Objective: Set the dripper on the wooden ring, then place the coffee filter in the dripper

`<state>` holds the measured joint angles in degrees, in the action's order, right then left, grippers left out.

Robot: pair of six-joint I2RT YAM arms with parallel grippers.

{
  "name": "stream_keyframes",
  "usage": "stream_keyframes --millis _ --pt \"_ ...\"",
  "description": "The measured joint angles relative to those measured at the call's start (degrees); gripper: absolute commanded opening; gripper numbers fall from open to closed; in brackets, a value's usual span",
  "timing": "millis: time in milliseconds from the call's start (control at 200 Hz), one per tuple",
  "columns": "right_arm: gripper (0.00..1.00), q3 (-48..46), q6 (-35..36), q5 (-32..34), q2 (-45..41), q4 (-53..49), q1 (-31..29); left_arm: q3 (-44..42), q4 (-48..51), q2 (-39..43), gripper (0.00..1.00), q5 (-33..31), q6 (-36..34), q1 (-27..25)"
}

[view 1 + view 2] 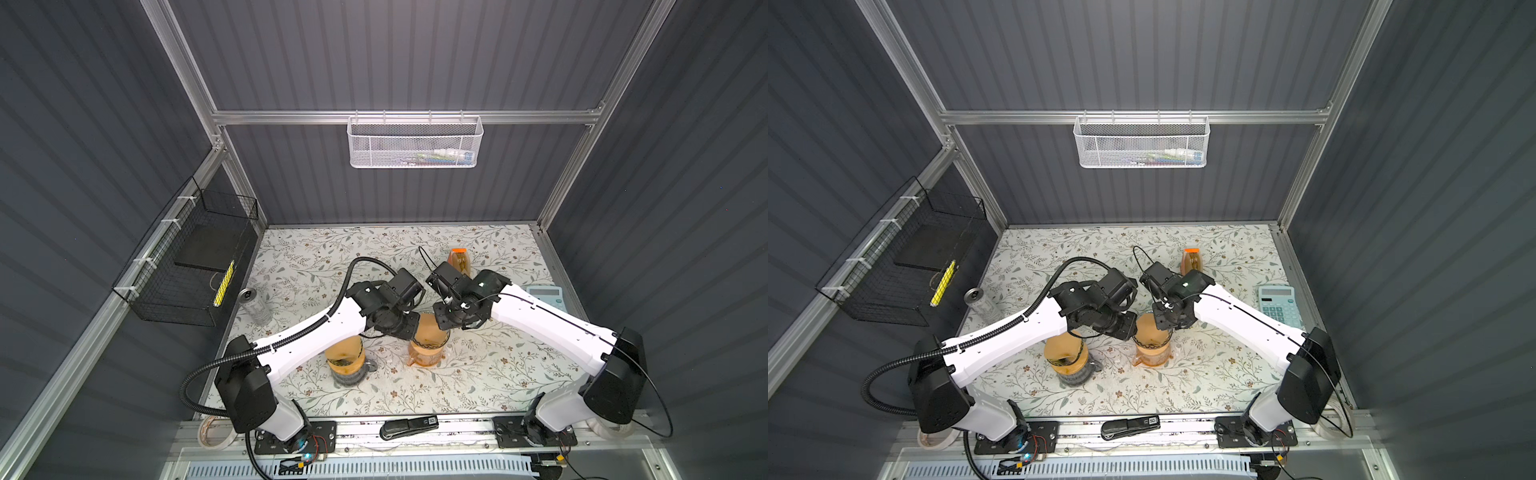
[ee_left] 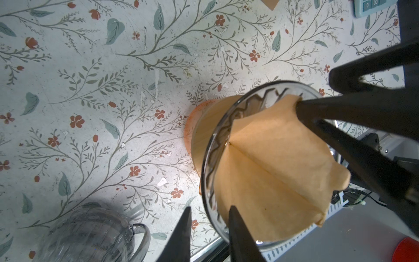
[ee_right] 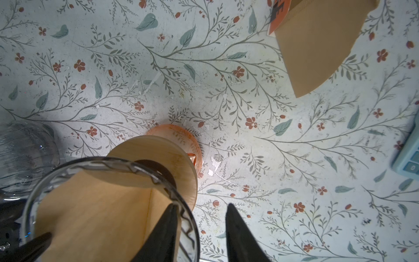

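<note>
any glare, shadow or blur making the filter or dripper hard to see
Left wrist view: coffee filter sharp and warmly lit, highlights on the glass dripper rim, glass carafe dim and soft in shadow. Right wrist view: bright patch on the tablecloth beside the dripper, calculator blurred at the edge. In both top views the frame posts splay outward and the dripper is small, half covered.

Calculator (image 2: pixel 371 8), pale blue: key legends "0" and "00" legible in the left wrist view.
Filter pack label (image 3: pixel 278 15), orange: black marking, illegible.
Stapler (image 1: pixel 409 428): square code sticker, unreadable.
</note>
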<state>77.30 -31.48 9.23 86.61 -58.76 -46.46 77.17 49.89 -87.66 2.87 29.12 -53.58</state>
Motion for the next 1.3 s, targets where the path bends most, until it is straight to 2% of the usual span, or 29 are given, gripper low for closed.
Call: stream_keyframes --millis 1301 --pt "0.40 1.0 -0.2 -1.3 -3.0 -0.2 0.0 1.5 -0.2 2.3 0.32 -0.8 0.3 0.0"
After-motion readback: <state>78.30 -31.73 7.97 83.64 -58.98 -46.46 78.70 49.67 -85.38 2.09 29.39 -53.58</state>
